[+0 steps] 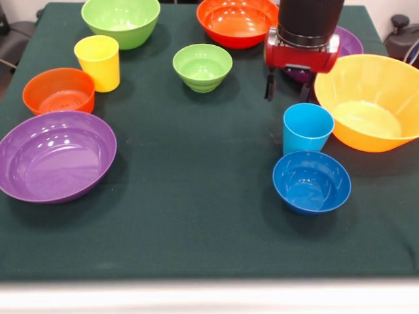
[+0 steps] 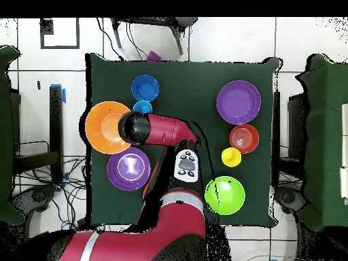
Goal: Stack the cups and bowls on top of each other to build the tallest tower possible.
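Bowls (image 1: 310, 182) upright, empty, cups (image 1: 306, 128) unstacked

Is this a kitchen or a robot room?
Probably a robot lab, not a kitchen. A red robot arm reaches over a table with a dark green cloth, cables trail over the tiled floor, and plastic bowls are set out as for a test.

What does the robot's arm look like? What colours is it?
The arm is a thick round tube, mostly red with black sections. Its wrist is a black cylinder above a red block. The gripper below has two thin dark fingers. A black cable runs along the arm in the overhead view.
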Motion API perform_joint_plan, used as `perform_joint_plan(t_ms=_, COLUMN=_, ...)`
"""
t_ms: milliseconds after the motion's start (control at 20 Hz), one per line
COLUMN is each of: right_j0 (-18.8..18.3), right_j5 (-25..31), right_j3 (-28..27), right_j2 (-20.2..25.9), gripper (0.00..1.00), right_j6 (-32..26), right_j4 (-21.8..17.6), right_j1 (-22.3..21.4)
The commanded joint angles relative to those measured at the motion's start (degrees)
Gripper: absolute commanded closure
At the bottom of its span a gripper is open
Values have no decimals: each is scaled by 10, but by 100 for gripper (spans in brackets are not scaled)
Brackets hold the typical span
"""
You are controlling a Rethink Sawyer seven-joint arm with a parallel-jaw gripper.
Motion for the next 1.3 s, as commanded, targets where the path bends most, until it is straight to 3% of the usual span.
perform_joint_plan(t_ms=50, right_j0=-3, right_j5=-6, right_j3=-27, right_j2=34, gripper=0, right_j6=86, right_j4=8, right_j1=40)
perform_joint_plan(t_ms=350, right_j0=1, right_j5=41, right_j3=-16, right_j2=22, gripper=0, right_j6=82, right_j4=7, right_j1=7)
perform_joint_plan(t_ms=1300, right_j0=22, right_j5=114, right_j3=-66, right_j2=1, gripper=0, right_j6=83, right_j4=8, right_j1=4)
